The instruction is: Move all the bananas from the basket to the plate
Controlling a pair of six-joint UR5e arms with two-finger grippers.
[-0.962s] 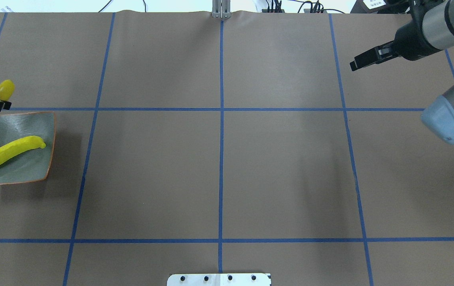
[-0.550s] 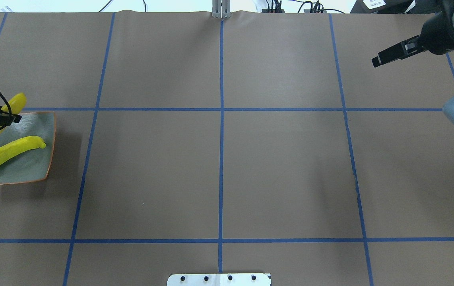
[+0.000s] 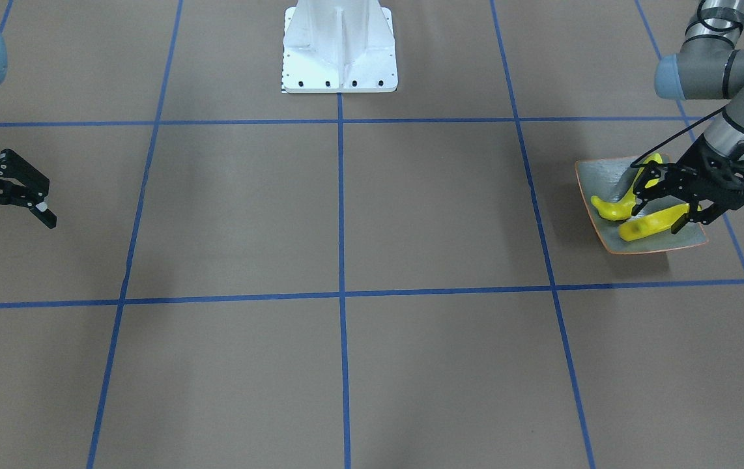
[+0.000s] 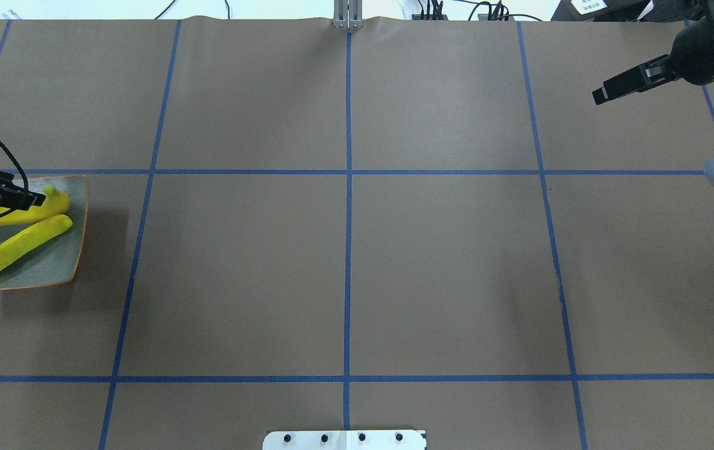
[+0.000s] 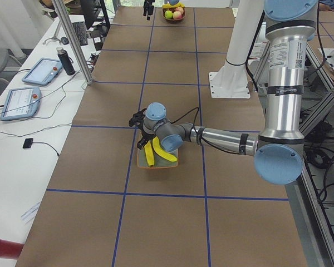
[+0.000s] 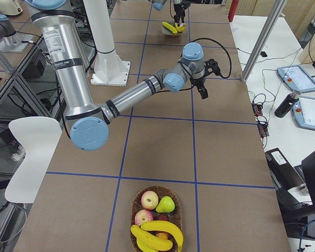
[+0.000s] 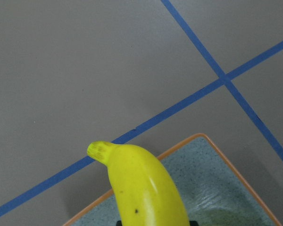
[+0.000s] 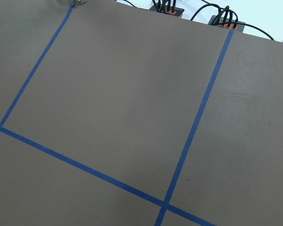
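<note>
Second banana (image 4: 50, 203) lowered onto plate (image 4: 50, 265) beside first banana (image 4: 16, 247), left gripper (image 3: 655, 212) opening; release under way. Right gripper (image 3: 14, 238) drawn back, jaws apart. More bananas (image 6: 157, 233) left in basket (image 6: 156, 188).

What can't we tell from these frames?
- Left gripper: hold on banana unclear; fingers outside wrist view, overhead edge crops it, front view too small.
- Basket: number of bananas inside; right-side view's bottom edge crops it, tiny in left-side view.
- Plate: left corner cropped overhead.
</note>
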